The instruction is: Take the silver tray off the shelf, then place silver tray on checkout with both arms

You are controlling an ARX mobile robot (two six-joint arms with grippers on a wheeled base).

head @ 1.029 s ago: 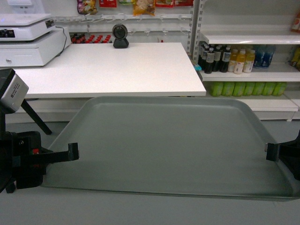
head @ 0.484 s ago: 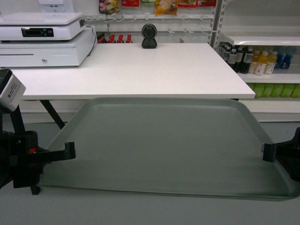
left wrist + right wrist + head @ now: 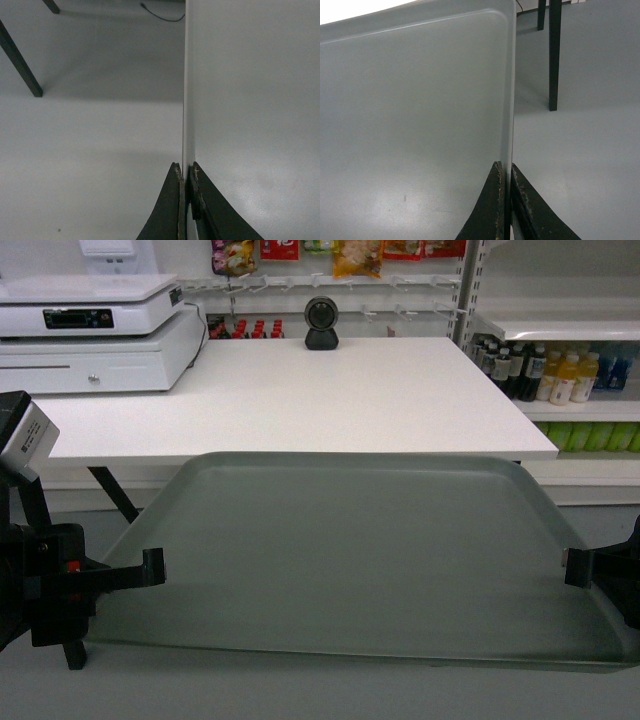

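Grey floor (image 3: 300,695) is filling the foreground, with white store shelves (image 3: 560,325) carrying bottled drinks (image 3: 545,375) standing at right. The white checkout desk (image 3: 340,390) is sitting ahead on dark legs, its front edge just beyond the far rim of the silver tray (image 3: 370,550). The tray is hanging level above the floor, off the desk, between both arms. A cash register (image 3: 95,330) is occupying the desk's left rear; a small black scanner (image 3: 320,322) is standing at the rear centre. The left claw (image 3: 152,566) is pinching the tray's left rim, fingers (image 3: 172,210) nearly closed on it. The right claw (image 3: 577,566) is clamping the right rim likewise.
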